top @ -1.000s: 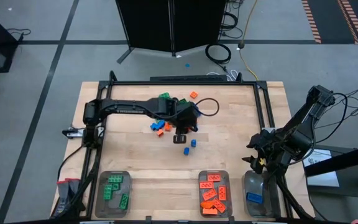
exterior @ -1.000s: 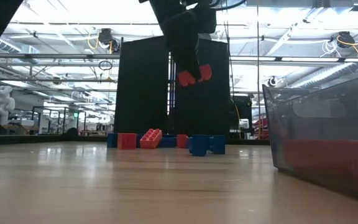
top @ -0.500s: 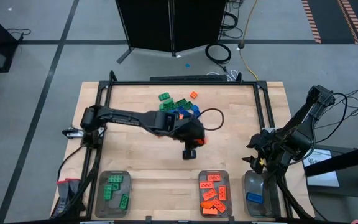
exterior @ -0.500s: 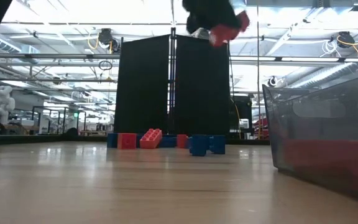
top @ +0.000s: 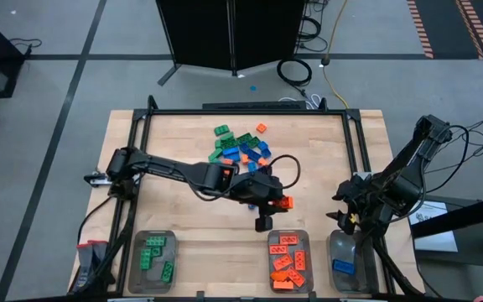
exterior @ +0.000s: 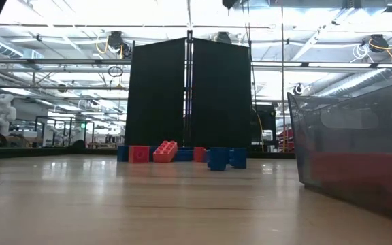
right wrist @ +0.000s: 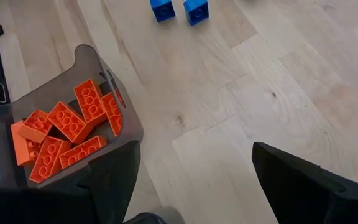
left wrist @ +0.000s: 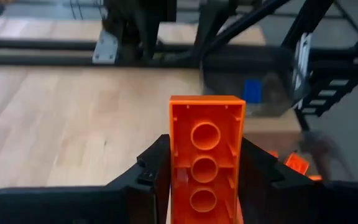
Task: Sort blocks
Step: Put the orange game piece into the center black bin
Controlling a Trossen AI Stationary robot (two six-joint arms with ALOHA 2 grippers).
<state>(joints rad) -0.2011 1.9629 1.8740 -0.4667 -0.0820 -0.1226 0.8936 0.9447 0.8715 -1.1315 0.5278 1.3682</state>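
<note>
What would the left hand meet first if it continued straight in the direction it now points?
Probably the tray with the blue brick: the left hand, shut on an orange brick, aims that way. Bare table lies between; depth is unclear.

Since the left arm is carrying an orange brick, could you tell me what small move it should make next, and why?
Probably carry on a little further to the orange tray and lower. The left gripper is shut on an orange block and hangs just short of that tray, where the other orange blocks lie. The right gripper waits open by the blue tray.
</note>
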